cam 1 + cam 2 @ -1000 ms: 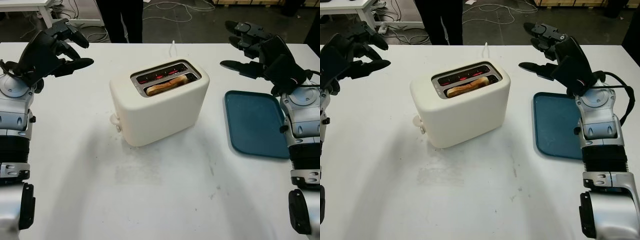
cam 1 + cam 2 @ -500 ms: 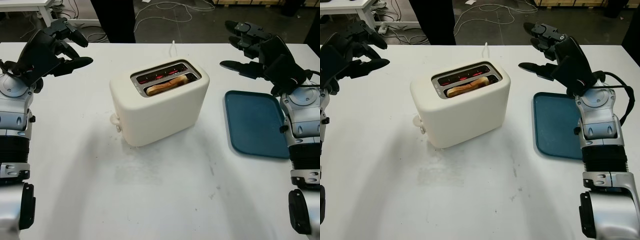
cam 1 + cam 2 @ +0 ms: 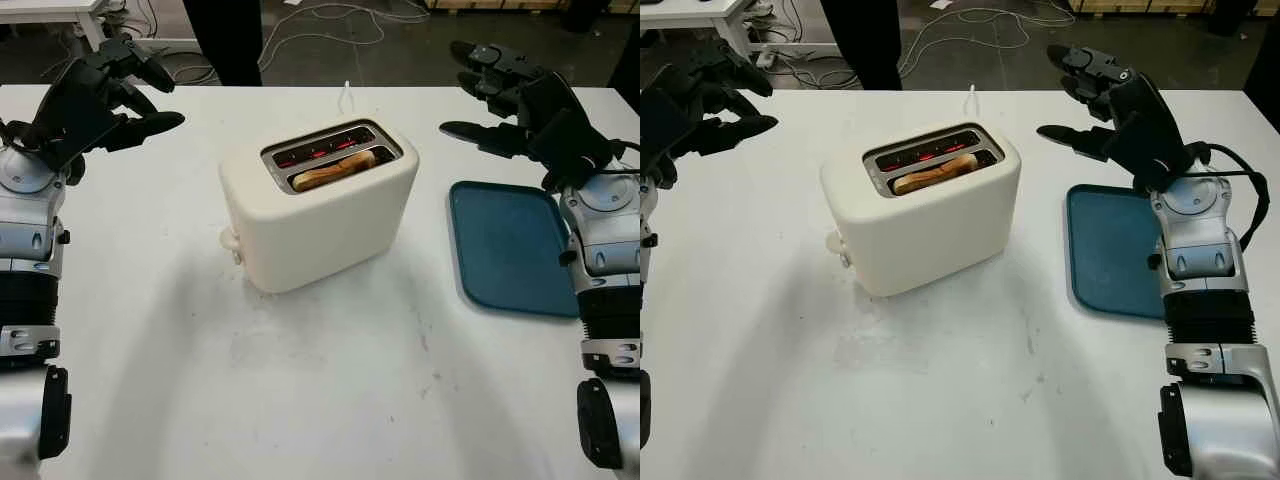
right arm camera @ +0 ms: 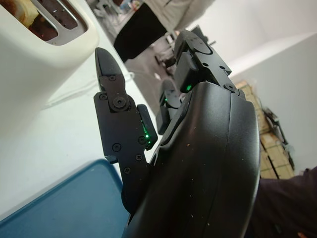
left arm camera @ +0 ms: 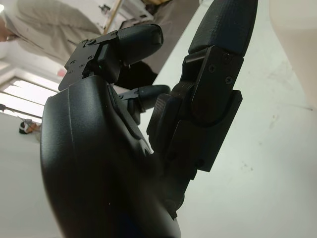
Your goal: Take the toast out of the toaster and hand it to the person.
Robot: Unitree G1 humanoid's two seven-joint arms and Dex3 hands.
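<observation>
Left eye view: cream toaster (image 3: 318, 205) stands mid-table (image 3: 330, 390), elements glowing red in the far slot. The toast (image 3: 334, 169) sits in the near slot, untouched. Left hand (image 3: 100, 100) raised over the table's far left, mostly closed, holding nothing. Right hand (image 3: 515, 100) raised at far right, open, beyond the blue tray (image 3: 510, 245). A person (image 3: 225, 40) stands past the far edge.

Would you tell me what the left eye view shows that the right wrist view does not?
Left eye view: the left hand, mostly closed, raised at far left, and the side knob of the toaster. Right wrist view: green lights on the right hand. Shared: toaster, toast in its slot, blue tray, the open right hand beyond it.
</observation>
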